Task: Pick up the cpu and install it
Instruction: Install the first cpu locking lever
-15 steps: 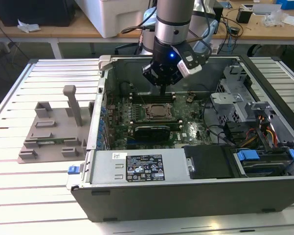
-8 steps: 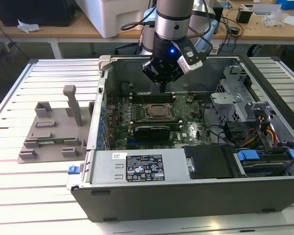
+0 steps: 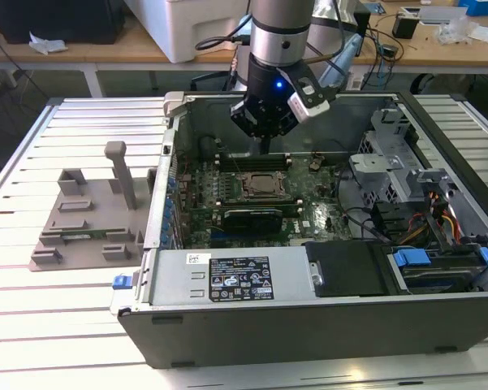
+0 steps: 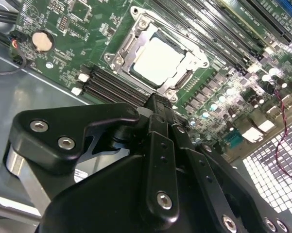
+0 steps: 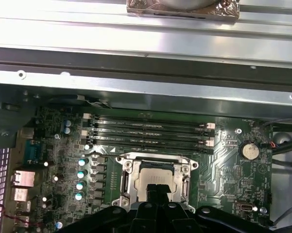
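The cpu (image 4: 158, 60) is a silvery square chip lying flat inside the silvery metal-framed socket (image 4: 117, 52) on the green motherboard (image 3: 317, 215). The first wrist view has the cpu (image 5: 150, 175) partly behind my fingertips. In the exterior view the cpu (image 3: 264, 185) sits mid-board inside the open computer case. My gripper (image 3: 264, 148) hangs a little above and behind the socket, apart from the chip. Its black fingers (image 4: 158, 104) are pressed together with nothing between them, and the gripper (image 5: 158, 190) is shut.
A grey plastic fixture tray (image 3: 89, 219) with upright posts stands on the slatted table at the exterior view's left. Case walls (image 3: 166, 162) ring the board. Memory slots (image 5: 150, 131) lie beside the socket. A drive cage and cables (image 3: 414, 203) crowd the exterior view's right.
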Available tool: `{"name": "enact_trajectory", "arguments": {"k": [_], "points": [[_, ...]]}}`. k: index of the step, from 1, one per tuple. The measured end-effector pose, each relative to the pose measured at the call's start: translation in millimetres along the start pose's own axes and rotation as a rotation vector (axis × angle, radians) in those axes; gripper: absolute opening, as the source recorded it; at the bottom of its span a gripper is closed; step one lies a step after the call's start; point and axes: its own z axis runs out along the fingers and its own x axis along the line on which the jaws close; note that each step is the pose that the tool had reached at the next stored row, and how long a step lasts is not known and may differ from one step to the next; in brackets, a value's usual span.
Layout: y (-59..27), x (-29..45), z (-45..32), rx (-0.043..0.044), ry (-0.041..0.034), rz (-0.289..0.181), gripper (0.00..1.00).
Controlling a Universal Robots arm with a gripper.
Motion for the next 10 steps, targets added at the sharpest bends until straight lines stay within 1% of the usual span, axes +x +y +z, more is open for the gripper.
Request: {"name": "enact_trajectory", "arguments": {"k": [3, 7, 9, 10], "points": [[0.1, 2.0, 0.1, 0.0003, 0.0001, 0.0, 0.11], [0.6, 8.0, 0.3, 0.0003, 0.0, 0.0, 0.11], [1.4, 14.5, 0.5, 0.0004, 0.0001, 0.0, 0.11], [2.2, 19.3, 0.8, 0.0005, 0.0002, 0.0, 0.11]]}}
